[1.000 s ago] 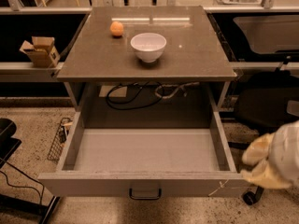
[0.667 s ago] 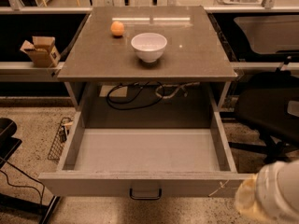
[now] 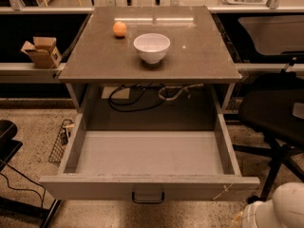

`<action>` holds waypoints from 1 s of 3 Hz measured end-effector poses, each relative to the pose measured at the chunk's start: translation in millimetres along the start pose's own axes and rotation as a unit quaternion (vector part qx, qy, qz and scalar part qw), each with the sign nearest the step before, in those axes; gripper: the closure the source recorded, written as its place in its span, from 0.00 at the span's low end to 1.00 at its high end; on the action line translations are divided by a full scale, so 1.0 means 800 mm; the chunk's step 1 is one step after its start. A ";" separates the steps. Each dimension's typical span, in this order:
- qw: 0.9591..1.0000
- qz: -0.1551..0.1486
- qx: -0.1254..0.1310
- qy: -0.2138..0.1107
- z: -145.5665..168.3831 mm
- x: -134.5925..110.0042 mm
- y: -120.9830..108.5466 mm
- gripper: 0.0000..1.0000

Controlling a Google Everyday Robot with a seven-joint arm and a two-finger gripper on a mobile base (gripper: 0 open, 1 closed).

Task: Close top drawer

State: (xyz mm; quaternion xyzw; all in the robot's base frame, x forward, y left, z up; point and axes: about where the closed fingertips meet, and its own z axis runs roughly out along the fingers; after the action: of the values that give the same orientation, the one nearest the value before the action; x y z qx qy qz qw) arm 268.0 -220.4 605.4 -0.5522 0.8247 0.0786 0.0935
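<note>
Top drawer (image 3: 149, 188) stood pulled well out beneath the bench (image 3: 204, 56), grey front panel nearest, dark handle (image 3: 148, 197) at centre, white scratch (image 3: 222, 192) near the right end. The hand (image 3: 275, 212), a white rounded form at the lower right corner, lay near the drawer's right front corner, not touching; open or closed could not be told. Dark cables (image 3: 137, 101) lay in the back of the drawer. On the bench stood a white bowl (image 3: 152, 47); a small orange ball (image 3: 119, 29) lay beyond it, to the left.

Grey top drawer (image 3: 95, 188) fully open, gripper (image 3: 274, 211) bottom-right
</note>
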 end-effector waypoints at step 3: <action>0.992 0.022 0.066 -0.105 0.062 -0.063 -0.086 1.00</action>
State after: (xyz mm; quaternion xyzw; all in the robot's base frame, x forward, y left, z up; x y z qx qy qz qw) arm 353.9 -190.0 567.9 -0.5151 0.8257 0.0841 0.2141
